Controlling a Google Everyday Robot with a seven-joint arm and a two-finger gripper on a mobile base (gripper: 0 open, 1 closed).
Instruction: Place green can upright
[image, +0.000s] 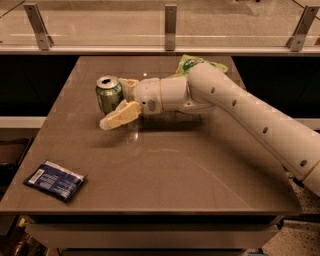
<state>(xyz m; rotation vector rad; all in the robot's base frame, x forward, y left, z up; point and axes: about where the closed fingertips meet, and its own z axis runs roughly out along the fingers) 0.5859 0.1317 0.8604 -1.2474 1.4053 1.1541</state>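
A: When reading the table (165, 185) as a clock face from its middle, where to look for the green can (108, 95)?

B: Toward ten o'clock, well in from the left edge. Stands upright, silver top showing, base down on the table.

A: And the pincer (116, 102)?

B: Right there as well, at ten o'clock. Open wide at the green can, not holding it. Pale near finger (120, 114) across the front side, low against the can, tip poking out past it toward seven o'clock. Pale far finger (130, 83) peeking from behind the rim at about two o'clock of the can.

A: Reaching in from where?

B: From four o'clock. White arm (250, 120) slanting up from the right front corner, bending near one o'clock, then running level toward nine o'clock into the wrist just beside the can.

A: Anything else lying about?

B: Near eight o'clock, a flat dark blue packet (55, 180), close to the front left corner, well apart from can and pincer. At one o'clock, a soft green bag (184, 62) near the back edge, mostly hidden behind the bend of the arm. Past twelve o'clock, beyond the table, a glass rail on metal posts (170, 25). Faint reflection of the arm on the table's glossy brown top below the wrist.
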